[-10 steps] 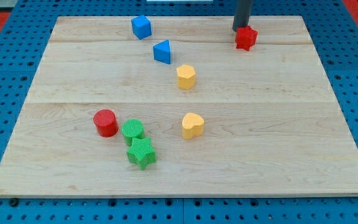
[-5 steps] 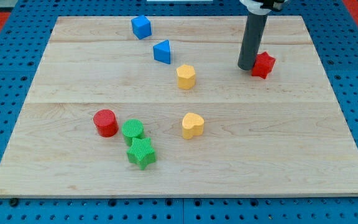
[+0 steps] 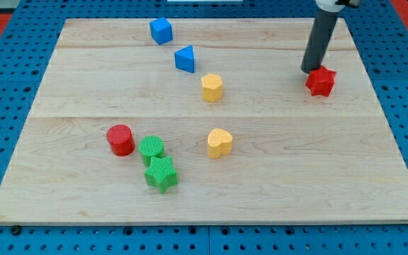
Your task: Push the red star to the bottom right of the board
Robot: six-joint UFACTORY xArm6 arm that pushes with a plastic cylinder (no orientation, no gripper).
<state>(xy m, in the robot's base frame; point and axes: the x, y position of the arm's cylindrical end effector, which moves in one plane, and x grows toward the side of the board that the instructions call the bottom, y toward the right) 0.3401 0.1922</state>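
The red star [image 3: 321, 81] lies on the wooden board [image 3: 204, 191] at the upper right, near the right edge. My tip [image 3: 309, 71] rests just above and to the left of the star, touching or almost touching it. The dark rod rises from there toward the view's top.
A blue cube [image 3: 161, 30] and a blue triangle [image 3: 185, 58] sit at the top middle. Two yellow blocks [image 3: 212, 87] [image 3: 219, 142] lie near the centre. A red cylinder [image 3: 120, 139], a green cylinder [image 3: 151, 148] and a green star [image 3: 161, 173] cluster at lower left.
The red star has moved down and to the right, from the top edge toward the right edge. My tip has followed it, staying at its upper left.
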